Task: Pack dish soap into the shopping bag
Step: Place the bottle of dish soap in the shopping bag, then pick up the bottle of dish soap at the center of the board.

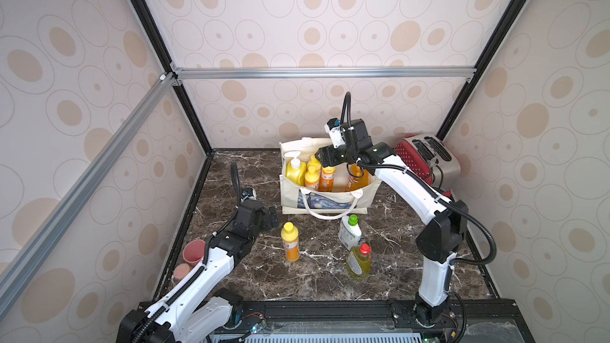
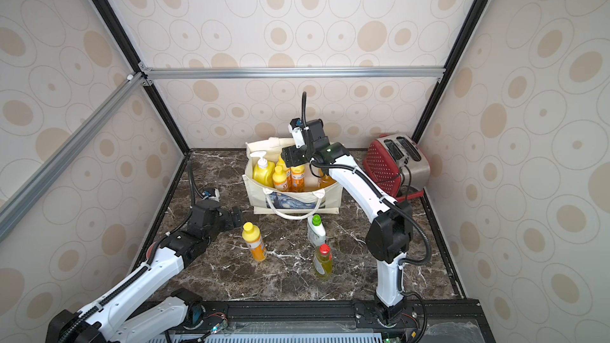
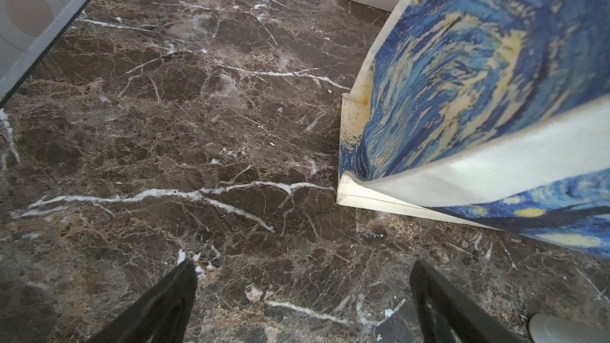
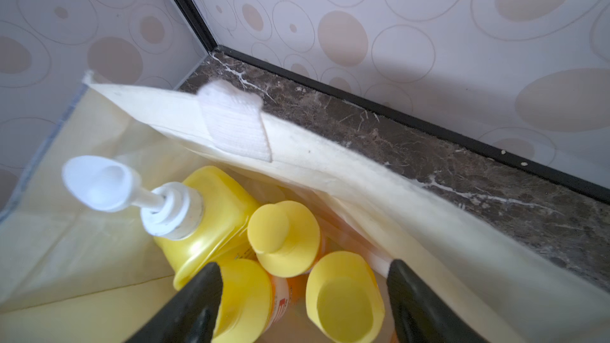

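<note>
Step judged to be release: the right gripper (image 4: 303, 268) hangs over the shopping bag (image 1: 292, 193), jaws apart astride a small cap, holding nothing; the left gripper (image 3: 302, 265), spread wide and empty, sits low beside the bag's corner. In the bag: one yellow pump bottle (image 1: 294, 169); three small orange bottles (image 1: 312, 178); seemingly one amber bottle (image 1: 358, 176), half hidden by the arm. On the table (image 1: 412, 275): one lone orange bottle (image 1: 289, 241); one green-capped bottle (image 1: 350, 230); one red-capped bottle (image 1: 358, 260); next, lift clear and fetch one.
</note>
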Available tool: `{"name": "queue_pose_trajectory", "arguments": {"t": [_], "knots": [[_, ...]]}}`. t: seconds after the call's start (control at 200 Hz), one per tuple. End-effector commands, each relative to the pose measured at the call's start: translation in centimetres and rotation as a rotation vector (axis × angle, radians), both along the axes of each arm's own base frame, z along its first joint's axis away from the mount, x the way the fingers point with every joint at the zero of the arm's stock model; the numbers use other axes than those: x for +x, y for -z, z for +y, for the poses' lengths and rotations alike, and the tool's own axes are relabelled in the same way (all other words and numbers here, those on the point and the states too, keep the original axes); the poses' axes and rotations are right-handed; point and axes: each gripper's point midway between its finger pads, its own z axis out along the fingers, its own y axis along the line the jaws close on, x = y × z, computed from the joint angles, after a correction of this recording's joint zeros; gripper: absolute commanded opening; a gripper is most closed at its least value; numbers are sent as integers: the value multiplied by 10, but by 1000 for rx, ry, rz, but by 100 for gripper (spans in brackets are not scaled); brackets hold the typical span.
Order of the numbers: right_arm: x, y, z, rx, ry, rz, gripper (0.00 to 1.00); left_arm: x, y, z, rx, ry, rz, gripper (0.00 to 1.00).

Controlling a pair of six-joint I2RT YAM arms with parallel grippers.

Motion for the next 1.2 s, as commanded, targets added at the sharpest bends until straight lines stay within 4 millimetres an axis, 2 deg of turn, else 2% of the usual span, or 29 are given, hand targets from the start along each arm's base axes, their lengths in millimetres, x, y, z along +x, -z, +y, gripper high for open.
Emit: {"name": "queue_pose_trajectory", "arguments": {"t": [0.0, 0.15, 0.245, 0.411, 0.566, 0.666, 0.771, 0.856, 0.941, 0.997, 1.072, 1.192], "knots": [[-17, -40, -11, 35, 1, -41, 79, 6, -18, -1, -7, -2, -48, 99], [-26, -36, -28, 16, 21, 11, 74, 6, -18, -1, -8, -1, -48, 100], [-42, -33, -28, 12, -29, 52, 71, 6, -18, -1, -8, 0, -47, 99], [-88, -34, -19, 25, -189, 134, 71, 7, -17, -1, -6, -2, -43, 99], [-137, -39, -14, -38, -309, 133, 75, 8, -15, -1, -2, -7, -34, 99], [-171, -37, -6, -92, -375, 135, 79, 7, -16, 1, -2, -9, -38, 99], [-203, -34, 7, -82, -452, 144, 82, 3, -26, 5, -2, -20, -79, 99], [-225, -30, 16, -59, -505, 169, 83, 0, -44, 12, 19, -25, -155, 98], [-247, -24, 27, -52, -556, 187, 84, -4, -67, -3, 5, 97, -288, 98], [-260, -18, 35, -58, -590, 200, 84, -9, -76, -3, -12, 108, -347, 99], [-276, -7, 46, -84, -624, 216, 85, -15, -75, 0, -11, 107, -367, 99], [-289, 13, 61, -109, -637, 239, 87, -18, -65, 4, 5, 97, -349, 100]]}}
